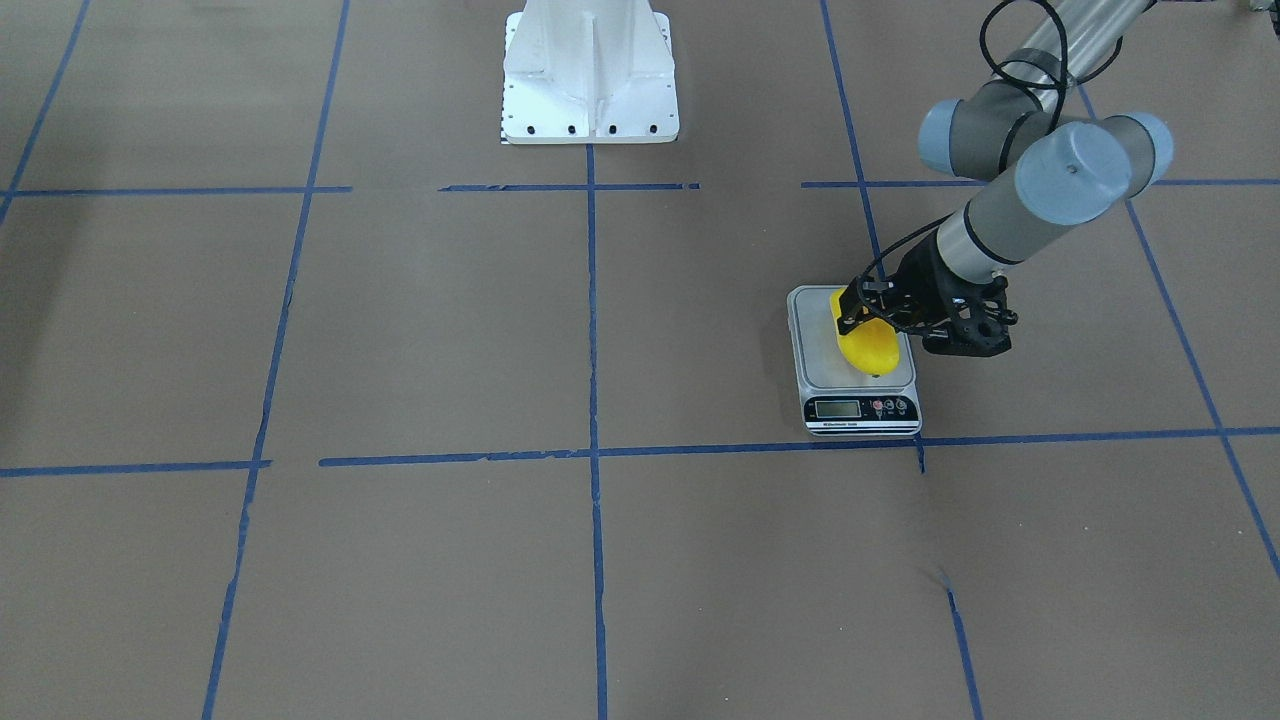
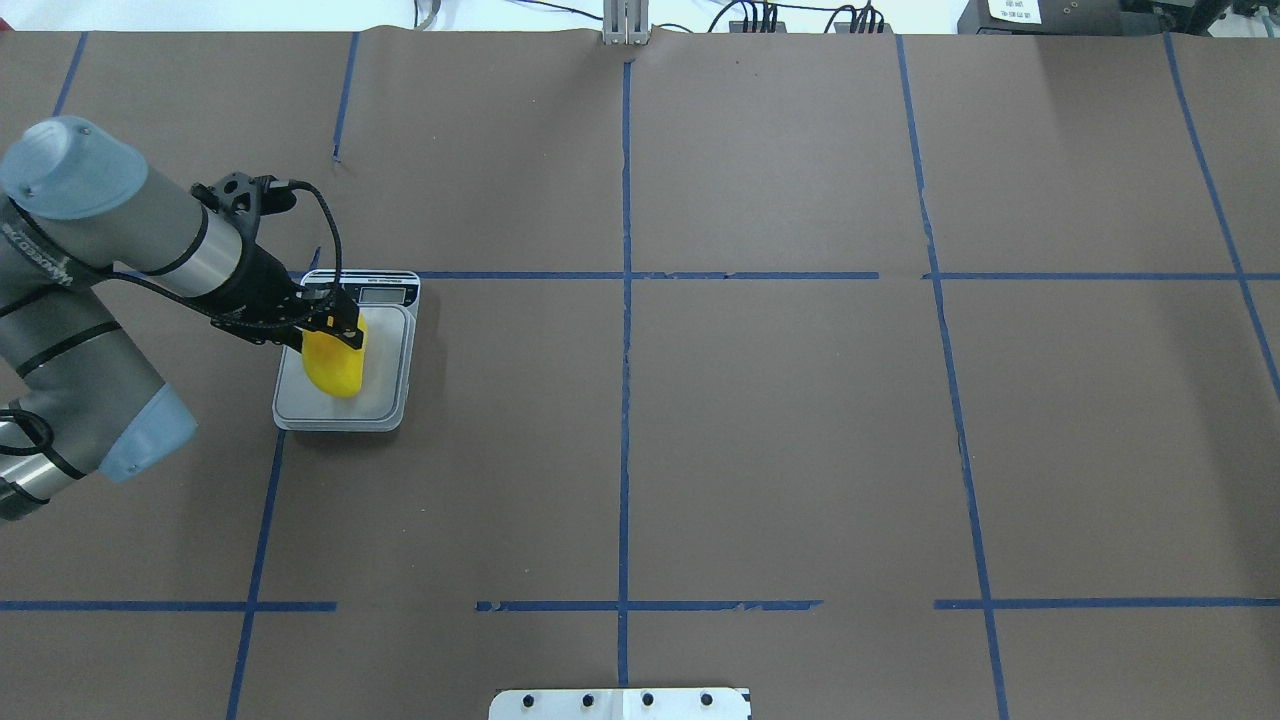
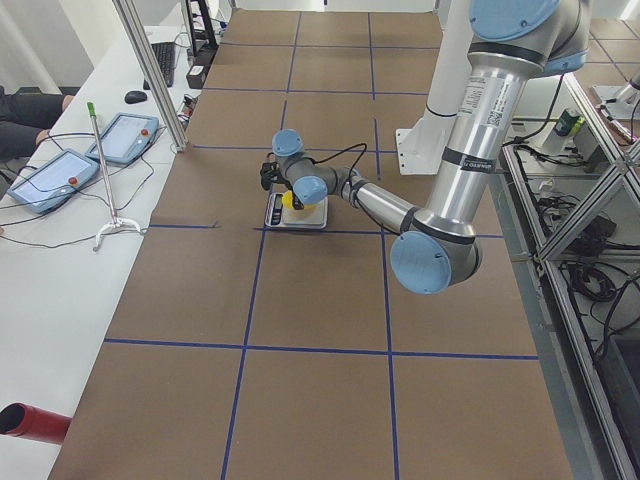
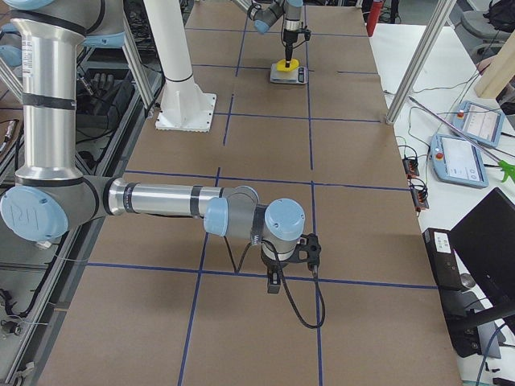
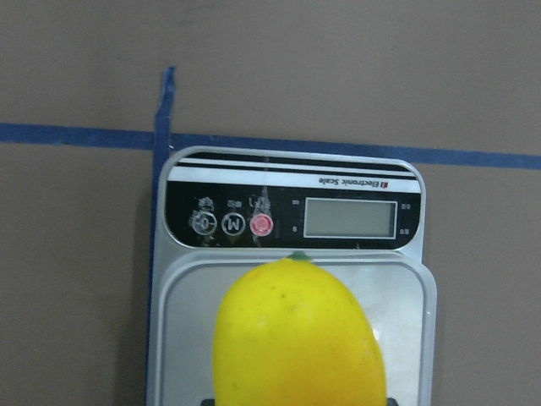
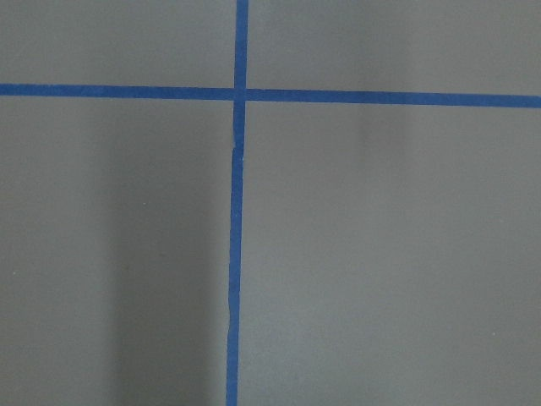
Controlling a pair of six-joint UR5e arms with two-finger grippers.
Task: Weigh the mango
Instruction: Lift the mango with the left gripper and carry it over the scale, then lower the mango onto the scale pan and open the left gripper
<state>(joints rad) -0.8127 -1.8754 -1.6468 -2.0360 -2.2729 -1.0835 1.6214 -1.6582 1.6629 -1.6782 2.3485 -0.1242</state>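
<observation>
The yellow mango is on or just above the grey scale's platform at the table's left side. My left gripper is shut on the mango's upper end. In the front-facing view the same gripper grips the mango over the scale. The left wrist view shows the mango above the platform and a blank display. I cannot tell whether the mango rests on the platform. My right gripper shows only in the exterior right view, over bare table; I cannot tell its state.
The table is brown paper with a grid of blue tape lines. The robot's white base stands at the middle of the robot's edge. The right wrist view shows only paper and a tape crossing.
</observation>
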